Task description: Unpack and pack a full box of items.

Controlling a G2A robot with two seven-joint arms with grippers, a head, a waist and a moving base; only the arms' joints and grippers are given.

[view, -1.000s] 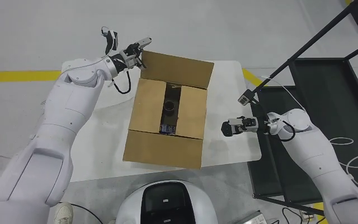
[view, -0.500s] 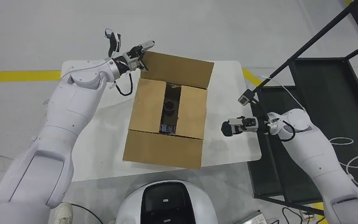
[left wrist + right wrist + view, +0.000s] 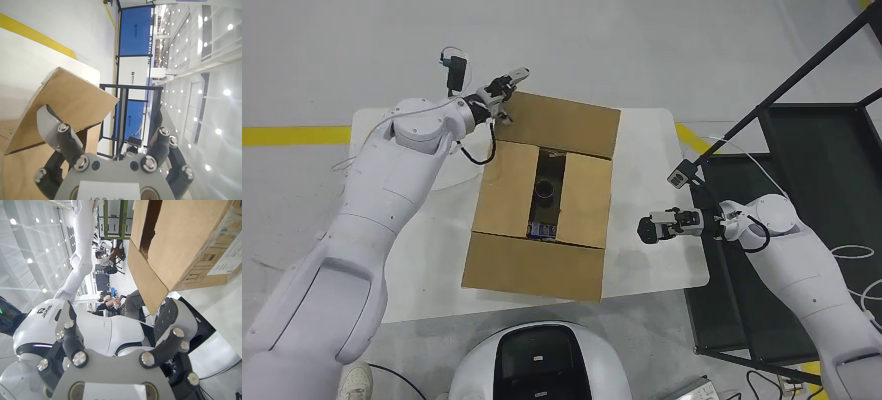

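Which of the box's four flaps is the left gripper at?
The far flap, the one farthest from the robot: the left gripper has a finger at its corner. The other three flaps lie away from that gripper.

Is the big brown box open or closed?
Partly open. The box's far flap and near flap are spread open; two inner flaps lie down, with dark items showing between them.

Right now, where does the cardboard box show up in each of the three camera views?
Top view: the cardboard box sits mid-table, flaps parted over a dark gap.
Left wrist view: its raised flap stands just ahead of the open left claw, by one fingertip.
Right wrist view: its labelled side wall lies beyond the open right claw.
Shared landmark: the white table under the box.
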